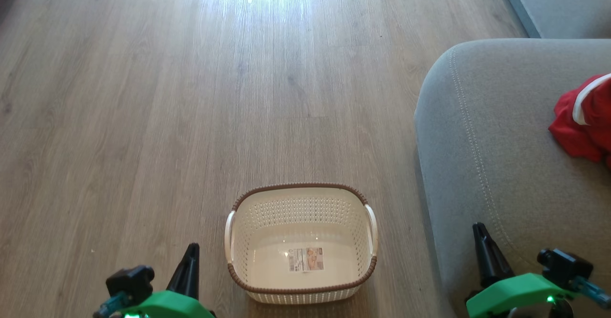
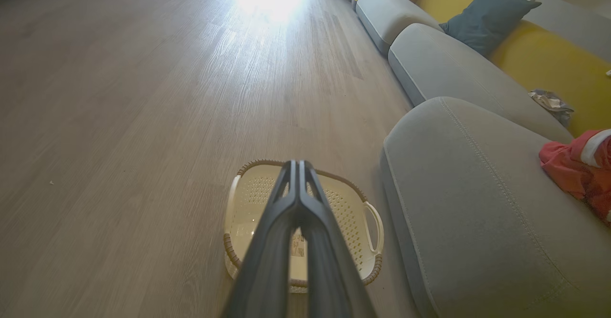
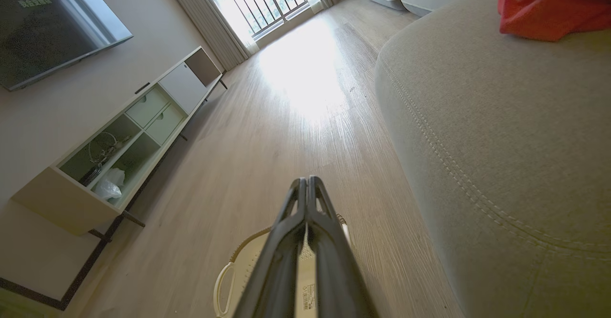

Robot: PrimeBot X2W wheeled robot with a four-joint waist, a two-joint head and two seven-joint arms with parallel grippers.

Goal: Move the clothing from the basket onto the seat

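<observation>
The cream basket (image 1: 301,290) with a brown rim stands on the wood floor at bottom centre, holding nothing but its label; it also shows as the basket (image 2: 355,222) and the basket (image 3: 238,270). Red clothing (image 1: 584,122) with white trim lies on the grey seat (image 1: 496,155) at the right edge, also seen as clothing (image 2: 577,167) on the seat (image 2: 477,203) and clothing (image 3: 553,5) on the seat (image 3: 501,117). My left gripper (image 1: 191,249) is shut left of the basket. My right gripper (image 1: 479,227) is shut over the seat's near edge. Tips meet at left gripper (image 2: 297,164) and right gripper (image 3: 306,180).
More grey sofa cushions (image 2: 439,65), a yellow backrest (image 2: 549,55) and a dark pillow (image 2: 487,17) run along the right. A crumpled grey item (image 2: 549,100) lies there. A low TV cabinet (image 3: 124,136) and a screen (image 3: 52,26) stand at the far wall, by a bright balcony door (image 3: 260,0).
</observation>
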